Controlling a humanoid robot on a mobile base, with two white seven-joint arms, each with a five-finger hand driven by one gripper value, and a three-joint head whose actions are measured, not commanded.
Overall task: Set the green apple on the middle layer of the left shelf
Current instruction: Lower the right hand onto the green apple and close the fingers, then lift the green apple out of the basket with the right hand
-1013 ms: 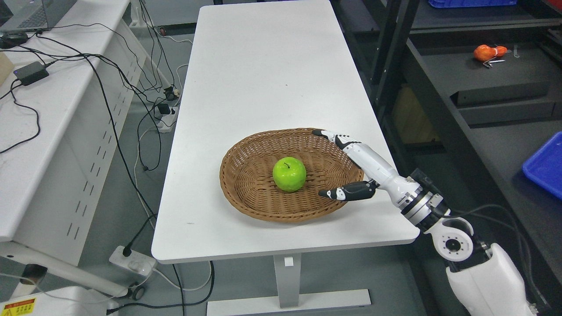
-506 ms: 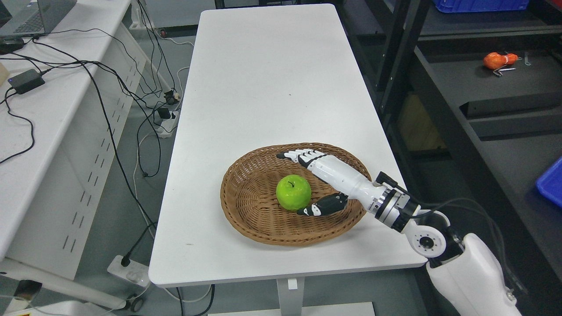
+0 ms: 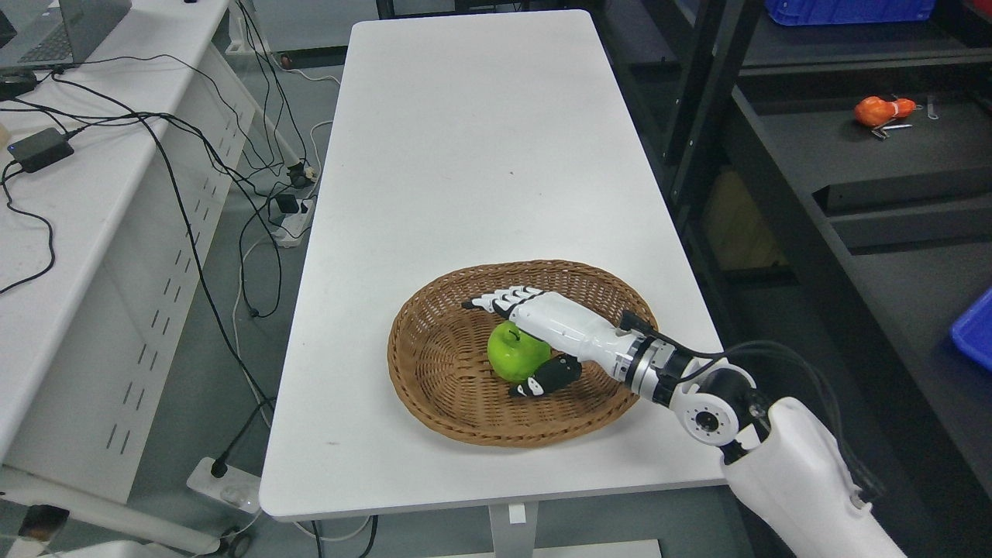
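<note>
Now the right hand [image 3: 542,329] reaches in from the lower right and lies over the green apple [image 3: 514,353], which sits in the middle of the wicker basket [image 3: 434,387] on the near part of the white table [image 3: 465,139]. Its white fingers [image 3: 500,299] stretch out across the far side of the apple's top, and the dark thumb [image 3: 546,377] lies against the apple's near right side, so the hand brackets the fruit from two sides. The fingers are straight and not curled around the apple, and the apple rests on the basket floor; whether the hand has a firm grip on it cannot be told. The basket stands toward the near right of the tabletop, its right rim close to the table's right edge. Left of the table a white bench [image 3: 70,225] carries black cables [image 3: 155,124] and a small black power adapter [image 3: 40,149]. To the right stands a dark shelf unit [image 3: 775,209] with an orange object [image 3: 880,110] lying on one of its levels, far right, and a blue bin [image 3: 975,329] showing at the right edge.
</note>
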